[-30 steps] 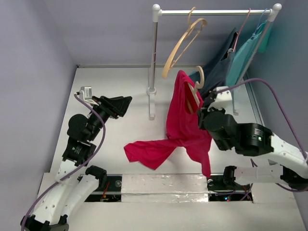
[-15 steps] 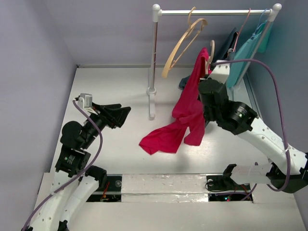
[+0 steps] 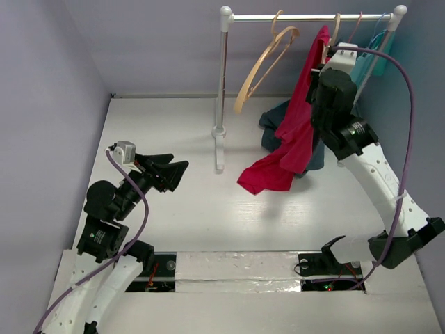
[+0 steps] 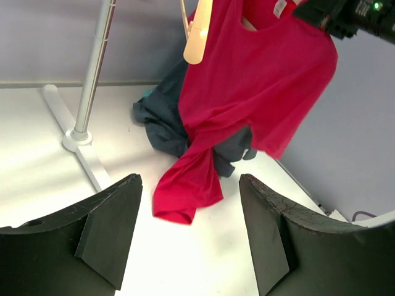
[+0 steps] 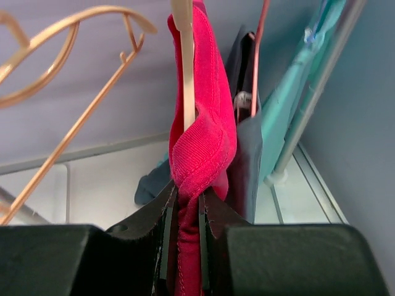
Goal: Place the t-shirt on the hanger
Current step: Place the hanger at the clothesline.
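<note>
The crimson t-shirt [image 3: 300,115] hangs from up by the rail, and its tail trails on the table. My right gripper [image 3: 322,66] is raised to the rail and shut on the shirt's collar fold [image 5: 200,148]. The pale wooden hanger [image 5: 183,61] stands edge-on inside the shirt, and its hook [image 3: 336,24] is at the rail. I cannot tell if it is hooked on. My left gripper [image 3: 172,170] is open and empty high over the table at the left. It faces the shirt [image 4: 247,80] in the left wrist view [image 4: 188,182].
A second, empty tan hanger [image 3: 268,59] hangs on the white rail [image 3: 306,17]. The rack's post [image 3: 221,90] stands mid-table. A navy garment [image 3: 274,124] on a thin pink hanger [image 5: 258,55] droops onto the table. A teal garment [image 3: 367,66] hangs at the far right.
My right arm has lifted the shirt and hanger up and back to the rail. The shirt's tail has dragged right across the table. The left arm has barely moved.
</note>
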`<state>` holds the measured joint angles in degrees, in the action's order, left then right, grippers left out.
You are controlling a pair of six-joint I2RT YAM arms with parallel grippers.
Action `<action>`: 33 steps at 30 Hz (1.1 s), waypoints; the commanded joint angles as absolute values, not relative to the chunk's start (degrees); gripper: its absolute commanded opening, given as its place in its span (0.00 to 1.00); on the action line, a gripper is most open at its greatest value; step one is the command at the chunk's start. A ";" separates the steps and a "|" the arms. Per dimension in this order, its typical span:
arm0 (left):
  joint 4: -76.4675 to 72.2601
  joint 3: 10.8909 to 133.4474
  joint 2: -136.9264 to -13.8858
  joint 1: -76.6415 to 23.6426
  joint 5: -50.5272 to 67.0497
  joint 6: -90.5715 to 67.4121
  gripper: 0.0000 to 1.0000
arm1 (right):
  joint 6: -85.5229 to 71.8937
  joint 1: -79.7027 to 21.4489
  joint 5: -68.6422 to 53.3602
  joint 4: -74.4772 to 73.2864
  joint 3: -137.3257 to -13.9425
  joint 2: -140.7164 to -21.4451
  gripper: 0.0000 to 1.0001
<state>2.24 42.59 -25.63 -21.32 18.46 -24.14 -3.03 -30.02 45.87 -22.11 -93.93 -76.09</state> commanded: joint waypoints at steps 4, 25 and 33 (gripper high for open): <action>0.35 40.87 -25.14 -21.62 18.90 -22.50 0.61 | -1.15 -23.91 34.64 -12.49 -101.51 -80.06 0.00; 1.06 39.90 -26.54 -22.15 19.25 -21.45 0.61 | -4.13 -13.28 23.65 -10.46 -98.71 -85.87 0.00; 0.88 39.73 -26.90 -22.15 19.42 -21.62 0.61 | -5.36 -11.51 22.33 -12.48 -102.21 -87.62 0.00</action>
